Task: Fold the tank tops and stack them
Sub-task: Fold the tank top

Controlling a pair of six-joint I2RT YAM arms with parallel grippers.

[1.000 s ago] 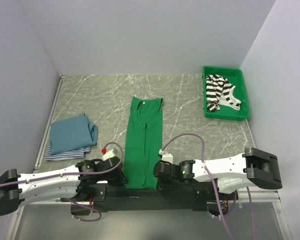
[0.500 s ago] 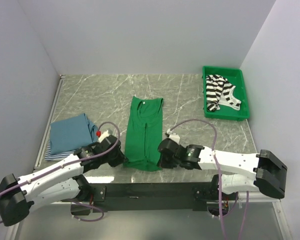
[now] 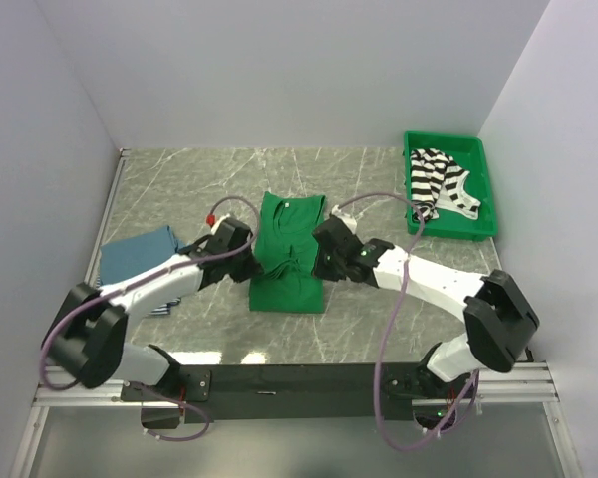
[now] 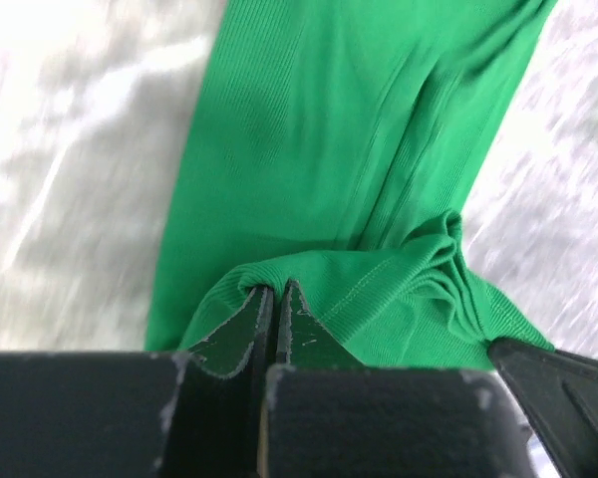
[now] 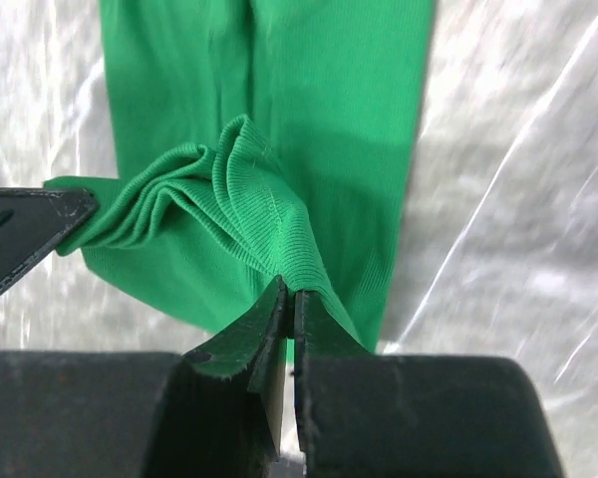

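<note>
The green tank top [image 3: 287, 269] lies lengthwise in the middle of the table, its near hem lifted and folded back over its middle. My left gripper [image 3: 255, 261] is shut on the hem's left corner [image 4: 279, 291]. My right gripper [image 3: 317, 264] is shut on the hem's right corner [image 5: 289, 289]. The cloth bunches between them [image 5: 204, 194]. The solid blue top [image 3: 140, 257] lies folded on the blue-white striped one [image 3: 159, 304] at the left. The black-and-white striped top [image 3: 434, 184] lies crumpled in the bin.
A rigid green plastic bin [image 3: 488, 214] stands at the back right. White walls close the table on the left, back and right. A metal rail [image 3: 98, 239] runs along the left edge. A black base bar [image 3: 299, 380] lies at the near edge.
Both grippers have carried the green top's near hem away from the near edge toward its middle, doubling the cloth over itself. The other tops have not moved.
</note>
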